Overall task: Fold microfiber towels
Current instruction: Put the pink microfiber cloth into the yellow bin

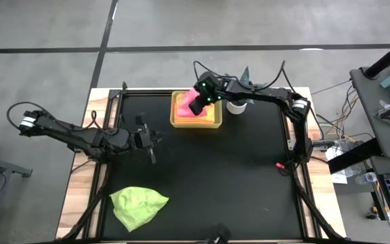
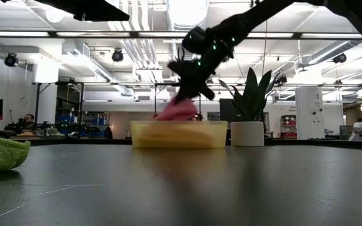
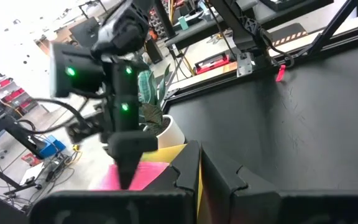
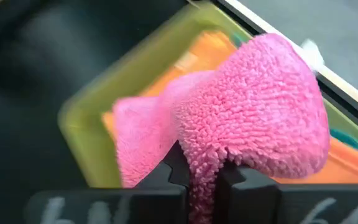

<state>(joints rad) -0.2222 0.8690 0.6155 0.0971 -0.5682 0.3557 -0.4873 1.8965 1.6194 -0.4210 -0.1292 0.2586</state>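
A pink towel sits partly in the yellow tray at the table's far edge, over orange towels and a bit of turquoise one. My right gripper is over the tray, shut on the pink towel. A lime green towel lies crumpled on the table's near left. My left gripper hovers at the table's left middle, shut and empty. My right gripper pinches a raised bunch of the pink towel between its two fingers, coming from above and slanting down. The bunch stands up under the fingers; the towel's lower part still rests in the tray.
A small plant in a white pot stands just right of the tray. A small red item lies near the table's right edge. The black mat between tray and green towel is bare.
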